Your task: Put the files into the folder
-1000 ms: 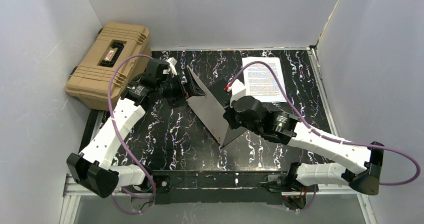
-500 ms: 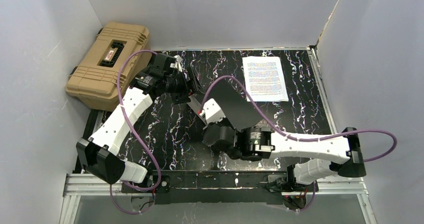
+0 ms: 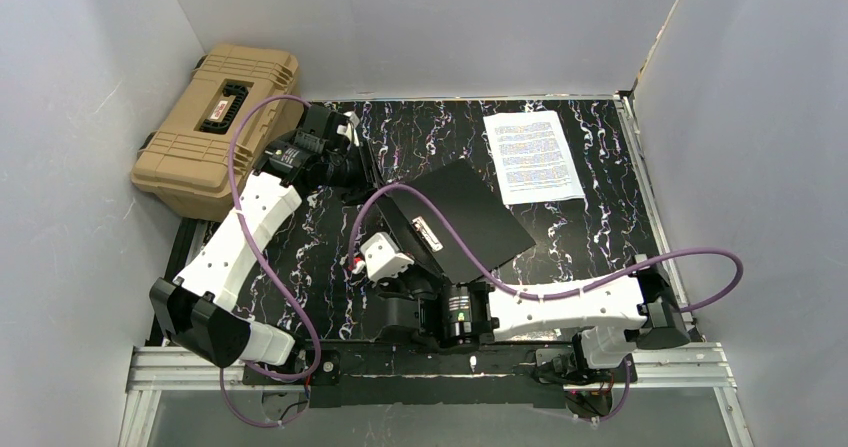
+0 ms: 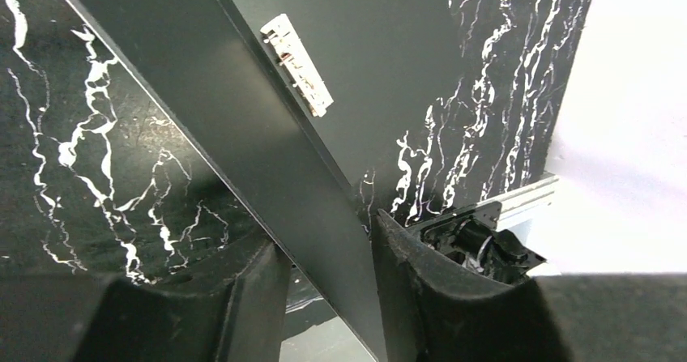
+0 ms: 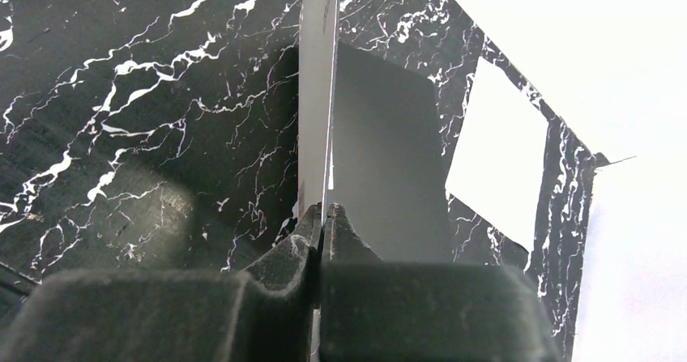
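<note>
Right end effector [image 5: 324,216] pinched shut on folder [image 3: 470,217] cover edge, propping it open, presumably for loading; left end effector [image 4: 328,257] straddles cover, jaws apart; files [image 3: 533,157] far right on tabletop [image 3: 300,257], outside.

2 arms, same build. Left arm [image 3: 240,232]: white moulded shells, black joint housings. Right arm [image 3: 560,307]: same white shells, black joints. 1 purple cable [image 3: 236,157] runs along each arm. White camera block [image 3: 385,257] with a small red part on the right wrist. Left fingers [image 4: 251,297] and right fingers [image 5: 283,273]: matte black, chunky, rounded edges.
</note>
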Robot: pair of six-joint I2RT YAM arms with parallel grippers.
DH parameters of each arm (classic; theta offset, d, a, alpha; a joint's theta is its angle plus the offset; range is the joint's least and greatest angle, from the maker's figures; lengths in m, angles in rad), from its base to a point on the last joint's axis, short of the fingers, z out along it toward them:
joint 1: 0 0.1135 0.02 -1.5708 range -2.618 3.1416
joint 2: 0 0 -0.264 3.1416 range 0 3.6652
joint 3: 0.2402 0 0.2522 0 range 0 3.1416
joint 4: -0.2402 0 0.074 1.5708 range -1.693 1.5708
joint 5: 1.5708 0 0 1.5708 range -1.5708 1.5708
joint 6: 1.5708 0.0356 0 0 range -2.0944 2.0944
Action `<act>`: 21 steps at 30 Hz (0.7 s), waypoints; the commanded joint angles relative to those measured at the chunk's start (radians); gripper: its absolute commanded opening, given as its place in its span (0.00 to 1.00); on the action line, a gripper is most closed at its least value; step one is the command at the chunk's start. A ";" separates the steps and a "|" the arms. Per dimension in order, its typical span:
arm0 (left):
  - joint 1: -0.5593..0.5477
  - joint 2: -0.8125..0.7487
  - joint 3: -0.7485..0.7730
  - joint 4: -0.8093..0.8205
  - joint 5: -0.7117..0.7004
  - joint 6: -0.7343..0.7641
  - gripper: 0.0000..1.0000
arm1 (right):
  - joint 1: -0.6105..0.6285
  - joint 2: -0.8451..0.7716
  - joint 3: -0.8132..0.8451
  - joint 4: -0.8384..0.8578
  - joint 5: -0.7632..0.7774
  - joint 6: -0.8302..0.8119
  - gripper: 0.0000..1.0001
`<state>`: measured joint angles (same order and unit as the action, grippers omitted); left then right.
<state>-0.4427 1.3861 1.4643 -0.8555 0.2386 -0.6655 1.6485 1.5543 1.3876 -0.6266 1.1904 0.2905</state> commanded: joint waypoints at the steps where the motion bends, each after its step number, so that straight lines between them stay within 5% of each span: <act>1: 0.002 -0.028 -0.006 -0.032 -0.021 0.038 0.35 | 0.021 0.023 0.082 0.083 0.134 -0.056 0.01; 11: 0.017 -0.040 -0.060 -0.033 -0.066 0.096 0.00 | 0.023 0.058 0.104 0.196 0.091 -0.135 0.01; 13: 0.020 -0.046 -0.079 -0.023 -0.064 0.107 0.00 | 0.023 0.045 0.093 0.214 0.075 -0.141 0.03; 21: 0.025 -0.065 -0.134 0.019 -0.060 0.132 0.00 | 0.023 -0.056 0.033 0.278 -0.024 -0.163 0.42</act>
<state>-0.4210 1.3537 1.3518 -0.8436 0.1947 -0.6098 1.6714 1.6188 1.4227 -0.4438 1.1507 0.1623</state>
